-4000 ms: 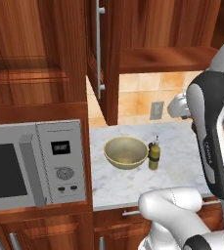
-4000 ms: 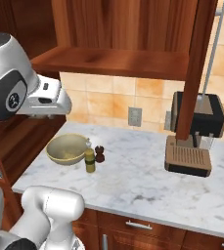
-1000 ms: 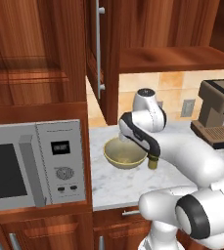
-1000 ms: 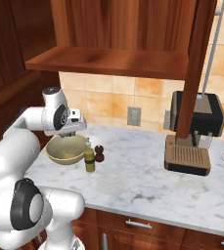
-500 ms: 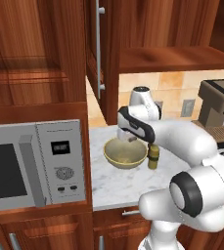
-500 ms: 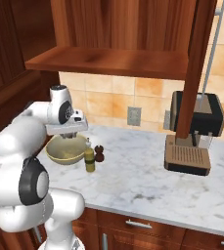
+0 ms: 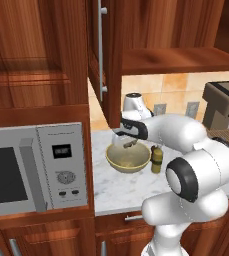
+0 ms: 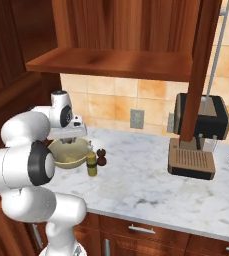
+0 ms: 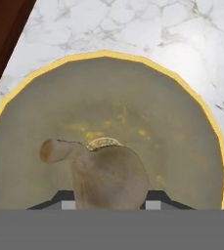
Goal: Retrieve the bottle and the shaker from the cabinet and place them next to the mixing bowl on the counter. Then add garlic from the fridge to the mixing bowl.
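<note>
Garlic (image 9: 108,176) held between the two dark fingertips (image 9: 64,199), directly over the mixing bowl (image 9: 30,93) in the hand view; stem end pointing left in that view, bulb hiding most of the gap between the tips; gripper (image 7: 127,144) clamped on the garlic, hanging just above the bowl's rim in the left base view, and seen at (image 8: 72,134) from the right, above the bowl (image 8: 68,156); bowl yellow-rimmed, olive inside, sitting on the white marble counter (image 8: 151,185) near the left end, beside the dark wooden cabinet side.

Bottle (image 8: 91,163), yellowish-green with a darker band round its middle, upright on the counter just to the right of the bowl, close enough to look touching in the right base view, though contact cannot be told; same bottle at (image 7: 157,159) in the left base view, also just right of the bowl (image 7: 128,159); shaker (image 8: 101,157), small and dark brown, upright just behind and right of the bottle.

Coffee machine (image 8: 202,131) well to the right on the counter; microwave (image 7: 36,167) to the left of the counter; open cabinet door (image 7: 100,50) overhead.
</note>
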Available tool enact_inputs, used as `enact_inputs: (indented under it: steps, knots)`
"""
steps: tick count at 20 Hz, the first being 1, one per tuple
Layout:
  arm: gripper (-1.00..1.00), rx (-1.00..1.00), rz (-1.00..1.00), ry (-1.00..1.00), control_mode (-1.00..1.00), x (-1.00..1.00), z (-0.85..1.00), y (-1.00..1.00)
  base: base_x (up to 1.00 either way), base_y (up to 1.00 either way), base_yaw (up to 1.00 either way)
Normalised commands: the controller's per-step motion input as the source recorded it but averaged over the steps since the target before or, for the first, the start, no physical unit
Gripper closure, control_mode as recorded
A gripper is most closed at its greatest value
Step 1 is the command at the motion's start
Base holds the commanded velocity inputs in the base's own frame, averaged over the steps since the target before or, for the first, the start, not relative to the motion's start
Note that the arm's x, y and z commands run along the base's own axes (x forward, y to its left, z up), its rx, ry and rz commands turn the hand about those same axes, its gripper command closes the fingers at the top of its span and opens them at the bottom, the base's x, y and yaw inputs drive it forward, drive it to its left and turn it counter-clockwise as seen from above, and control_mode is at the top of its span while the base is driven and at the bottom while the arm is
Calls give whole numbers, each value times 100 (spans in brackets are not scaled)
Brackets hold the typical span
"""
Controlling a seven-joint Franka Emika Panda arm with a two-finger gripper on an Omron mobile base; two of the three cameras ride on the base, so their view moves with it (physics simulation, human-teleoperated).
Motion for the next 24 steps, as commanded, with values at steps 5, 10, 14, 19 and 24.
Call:
enact_inputs:
  steps: [5,10,14,19,24]
  knots:
    - [100,0,-2,0,-100,27,-37,5,0,0,0]
    - [100,0,-3,0,-100,19,-52,9,0,0,0]
    - [100,0,-4,0,-100,9,-45,17,0,0,0]
    - [100,0,-1,1,-100,0,-12,0,0,0,0]
    - [-100,0,0,0,-100,0,0,0,0,0,0]
